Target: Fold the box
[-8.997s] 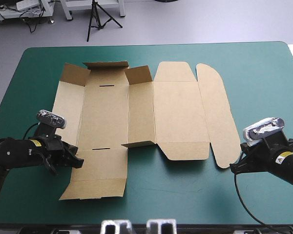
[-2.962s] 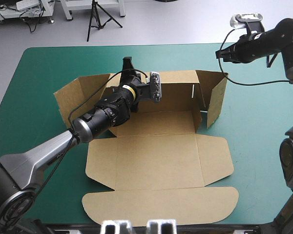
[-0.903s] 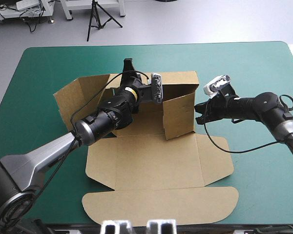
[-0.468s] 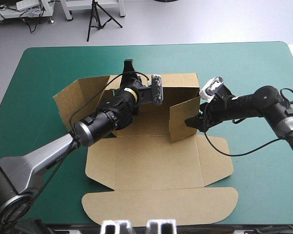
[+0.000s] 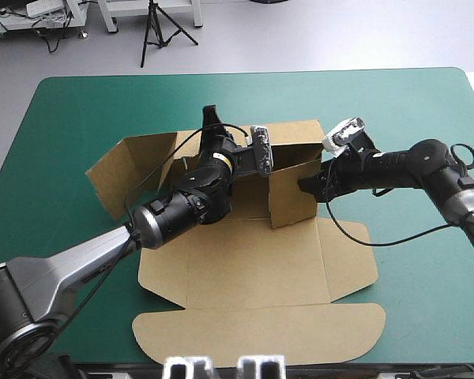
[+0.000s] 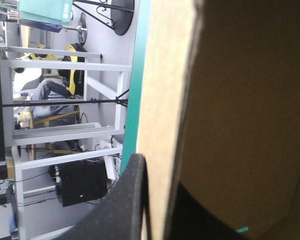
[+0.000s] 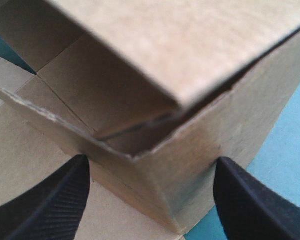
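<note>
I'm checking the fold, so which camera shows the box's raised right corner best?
The right wrist view: the corner of the box fills it, between the open fingers of the right gripper. The high view shows it small; the left wrist view shows only a wall's edge.

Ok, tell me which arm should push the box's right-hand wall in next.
The right. The right gripper is open at the box, the corner of its raised wall between the fingers; the left gripper is shut on the far wall.

Right end effector (image 5: 305, 186) at a raised corner of the box (image 5: 253, 268)
</note>
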Motion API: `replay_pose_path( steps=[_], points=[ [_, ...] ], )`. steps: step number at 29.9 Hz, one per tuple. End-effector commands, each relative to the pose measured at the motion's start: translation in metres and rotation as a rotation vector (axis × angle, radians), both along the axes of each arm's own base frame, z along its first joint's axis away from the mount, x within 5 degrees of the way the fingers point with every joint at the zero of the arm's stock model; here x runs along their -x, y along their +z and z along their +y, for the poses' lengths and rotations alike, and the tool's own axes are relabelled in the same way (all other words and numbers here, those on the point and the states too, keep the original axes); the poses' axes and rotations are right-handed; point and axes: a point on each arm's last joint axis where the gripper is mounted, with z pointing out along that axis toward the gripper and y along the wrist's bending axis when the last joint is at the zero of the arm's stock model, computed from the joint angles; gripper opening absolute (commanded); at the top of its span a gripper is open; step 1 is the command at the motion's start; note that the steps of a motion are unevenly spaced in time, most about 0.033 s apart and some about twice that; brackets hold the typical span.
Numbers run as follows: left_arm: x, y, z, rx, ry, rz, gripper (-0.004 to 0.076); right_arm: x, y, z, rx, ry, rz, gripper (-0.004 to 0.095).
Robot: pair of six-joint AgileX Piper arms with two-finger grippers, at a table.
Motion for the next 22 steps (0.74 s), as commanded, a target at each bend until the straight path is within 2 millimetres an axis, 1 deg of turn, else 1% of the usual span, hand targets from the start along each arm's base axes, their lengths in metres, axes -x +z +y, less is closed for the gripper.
replay_pose_path(
  steps=[1,4,7,13,17,20,22],
  points=[
    [-0.002,-0.020,-0.004,0.011,0.100,0.070,-0.0009,0.002,0.023,0.003,-0.068,-0.017,-0.066,0.0631],
    [-0.009,-0.034,-0.007,0.008,0.160,0.053,-0.0009,0.000,0.023,0.002,-0.059,-0.032,-0.085,0.0631],
    [-0.012,-0.038,-0.009,0.043,0.191,0.059,-0.0008,-0.003,0.024,0.000,-0.052,-0.062,-0.111,0.0631],
    [-0.013,-0.021,-0.018,0.189,0.208,0.093,-0.0008,-0.006,0.025,-0.001,-0.049,-0.084,-0.142,0.0631],
    [-0.014,-0.012,-0.021,0.197,0.185,0.082,-0.0008,-0.008,0.023,-0.001,-0.049,-0.097,-0.135,0.0624],
    [-0.013,-0.013,-0.022,0.177,0.168,0.114,-0.0008,-0.014,0.016,-0.001,-0.060,-0.117,-0.105,0.0542],
    [-0.011,-0.015,-0.023,0.176,0.162,0.146,-0.0008,-0.017,0.011,0.001,-0.081,-0.124,-0.080,0.0440]
  ],
)
